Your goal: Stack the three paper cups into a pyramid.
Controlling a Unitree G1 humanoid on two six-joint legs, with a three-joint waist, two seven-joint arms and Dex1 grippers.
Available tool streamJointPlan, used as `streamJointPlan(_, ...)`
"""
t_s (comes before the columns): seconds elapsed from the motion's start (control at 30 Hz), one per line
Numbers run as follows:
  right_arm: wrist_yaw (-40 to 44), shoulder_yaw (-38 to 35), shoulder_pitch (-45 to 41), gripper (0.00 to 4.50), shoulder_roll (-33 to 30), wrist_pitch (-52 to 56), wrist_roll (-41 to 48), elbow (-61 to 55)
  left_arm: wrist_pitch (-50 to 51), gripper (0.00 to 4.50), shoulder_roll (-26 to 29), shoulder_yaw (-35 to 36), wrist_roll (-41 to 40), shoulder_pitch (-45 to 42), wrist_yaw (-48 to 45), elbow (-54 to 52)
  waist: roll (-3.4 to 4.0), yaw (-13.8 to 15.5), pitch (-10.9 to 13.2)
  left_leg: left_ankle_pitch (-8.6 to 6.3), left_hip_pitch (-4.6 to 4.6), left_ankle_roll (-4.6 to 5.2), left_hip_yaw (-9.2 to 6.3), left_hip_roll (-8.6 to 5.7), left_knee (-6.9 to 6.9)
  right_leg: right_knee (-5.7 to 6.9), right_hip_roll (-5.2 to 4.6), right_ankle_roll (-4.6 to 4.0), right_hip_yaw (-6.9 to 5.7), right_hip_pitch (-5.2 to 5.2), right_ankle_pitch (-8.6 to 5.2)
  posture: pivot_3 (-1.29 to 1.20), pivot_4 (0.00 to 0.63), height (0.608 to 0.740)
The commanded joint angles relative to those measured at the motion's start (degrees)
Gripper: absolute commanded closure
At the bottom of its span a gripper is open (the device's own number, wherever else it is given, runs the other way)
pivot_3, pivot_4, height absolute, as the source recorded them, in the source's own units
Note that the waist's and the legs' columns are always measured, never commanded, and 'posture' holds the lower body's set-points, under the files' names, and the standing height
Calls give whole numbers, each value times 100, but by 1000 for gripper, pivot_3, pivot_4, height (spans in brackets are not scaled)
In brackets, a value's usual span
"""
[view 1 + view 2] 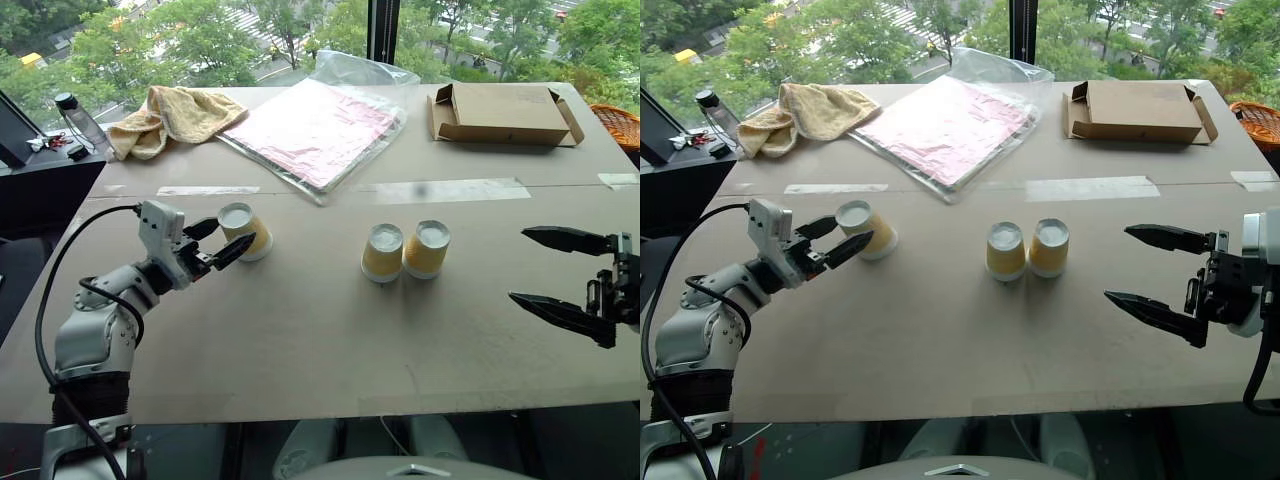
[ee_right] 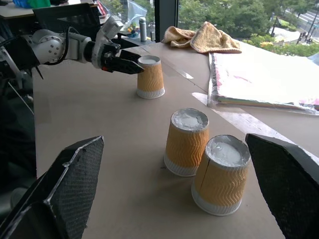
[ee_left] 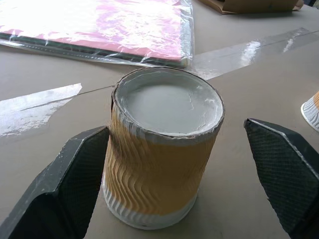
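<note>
Three paper cups stand upside down on the brown table [image 1: 300, 340]. One cup [image 1: 245, 231] stands alone at the left. My left gripper [image 1: 228, 240] is open around it at mid height, one finger [image 3: 75, 184] close against its ribbed side and the other finger well apart from it. The other two cups [image 1: 382, 252] [image 1: 427, 248] stand side by side, touching, at the table's middle. My right gripper [image 1: 520, 265] hangs open and empty to their right, pointing at them from a distance.
At the back lie a yellow towel [image 1: 175, 115], pink sheets in a plastic sleeve [image 1: 315, 130] and a flat cardboard box [image 1: 500, 113]. A bottle [image 1: 85, 122] stands off the far left corner. An orange basket [image 1: 620, 122] sits at the far right. Bare table lies in front of the cups.
</note>
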Motion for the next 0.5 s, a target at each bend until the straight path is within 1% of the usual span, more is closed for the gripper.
streamJointPlan(0.03, -24, -318, 72, 0, 34, -27, 26, -233, -379, 50, -151, -195, 331, -236, 221, 272, -1, 2, 0, 0, 0, 0, 0, 0, 1, 1, -1, 0, 0, 0, 0, 0, 150, 740)
streamJointPlan(0.07, -35, -339, 93, 0, 43, -22, 26, -252, -431, 50, -200, -213, 365, -288, 261, 356, -2, 2, 1, 0, 0, 0, 0, -1, 1, 0, 0, 0, 1, 0, 0, 0, 150, 740)
streamJointPlan(0.1, -52, -378, 129, 0, 54, -12, 34, -282, -491, 275, -249, -242, 393, -338, 269, 428, -2, -1, 1, 0, -1, 0, 0, -1, 2, 0, 0, 0, 1, 0, 0, 0, 150, 740)
streamJointPlan(0.17, -75, -448, 191, 0, 71, 4, 48, -327, -578, 888, -315, -276, 404, -408, 238, 521, -3, -7, 1, 0, -1, 0, 1, -1, 3, 1, 0, 0, 1, 0, 0, 0, 150, 740)
streamJointPlan(0.2, -92, -511, 243, 0, 81, 16, 61, -359, -615, 1390, -339, -282, 399, -448, 217, 564, -3, -4, 1, 0, -1, 0, 1, -1, 3, 1, 0, 0, 1, 0, 0, 0, 150, 740)
streamJointPlan(0.23, -110, -565, 289, 0, 90, 21, 71, -384, -647, 1759, -352, -276, 380, -483, 186, 601, -3, -3, 1, 0, -1, 0, 1, 0, 3, 2, 0, 0, 1, -1, 0, 0, 150, 740)
streamJointPlan(0.27, -129, -613, 334, 0, 100, 24, 78, -408, -660, 1999, -358, -265, 338, -515, 133, 625, -3, -3, 1, 0, -1, 0, 1, 0, 3, 2, 0, 0, 1, -1, 0, 0, 150, 740)
streamJointPlan(0.37, -202, -747, 482, 0, 177, 38, 85, -504, -483, 2014, -313, -226, 61, -647, -156, 508, -6, -1, 3, 0, -2, 0, 1, 0, 3, 2, 0, 0, 1, -1, 0, 0, 150, 740)
streamJointPlan(0.43, -257, -861, 632, 0, 272, 42, 83, -598, -79, 2014, -280, -258, -242, -857, -370, 308, -9, 8, 5, 0, -3, 0, 0, 0, 4, 3, 0, 0, -2, 0, 0, 0, 150, 740)
streamJointPlan(0.5, -294, -984, 812, 0, 393, 23, 54, -665, 472, 2014, -305, -437, -585, -1246, -575, 41, -15, 32, 8, 0, -6, 0, -4, -1, 6, 3, -2, 0, -7, -1, 0, 0, 150, 740)
